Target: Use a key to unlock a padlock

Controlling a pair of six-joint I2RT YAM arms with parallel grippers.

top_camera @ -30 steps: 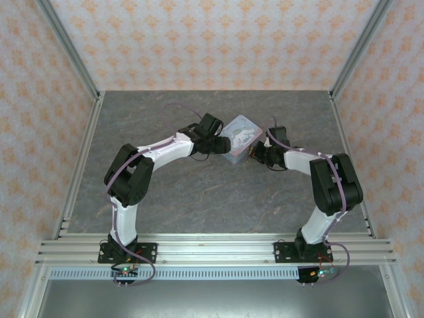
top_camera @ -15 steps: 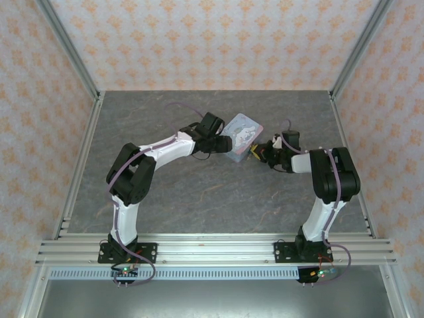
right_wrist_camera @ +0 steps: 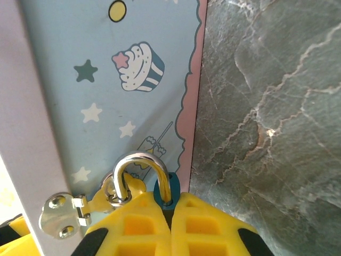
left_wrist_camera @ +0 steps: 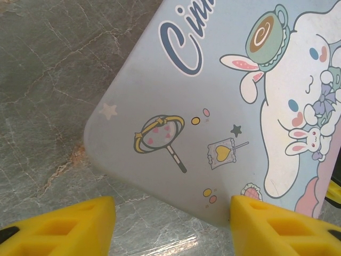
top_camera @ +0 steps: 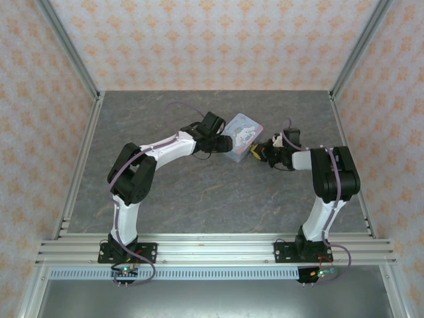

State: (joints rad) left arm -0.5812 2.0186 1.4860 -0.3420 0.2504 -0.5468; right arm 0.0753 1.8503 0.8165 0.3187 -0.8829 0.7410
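The padlock (right_wrist_camera: 162,192) is a small teal body with a silver shackle (right_wrist_camera: 139,159) hooked through the metal hasp (right_wrist_camera: 59,214) of a pale cartoon-printed tin (right_wrist_camera: 80,80). My right gripper (right_wrist_camera: 171,213) is shut on the padlock's body, and its fingers hide most of it. In the top view this gripper (top_camera: 257,154) sits at the tin's (top_camera: 240,134) right side. My left gripper (top_camera: 224,144) is at the tin's left side. It (left_wrist_camera: 170,226) stands open astride a corner of the tin (left_wrist_camera: 213,106), with the right-hand fingertip (left_wrist_camera: 266,224) against the tin's edge. The key is out of view.
The tin rests mid-table on grey marbled stone (top_camera: 199,192). Metal frame posts and patterned walls enclose the table on three sides. Both arms arch inward and meet at the tin.
The right arm's wrist has shifted a little to the right while its gripper stayed at the tin. The tin turned slightly. The left jaws narrowed a little.
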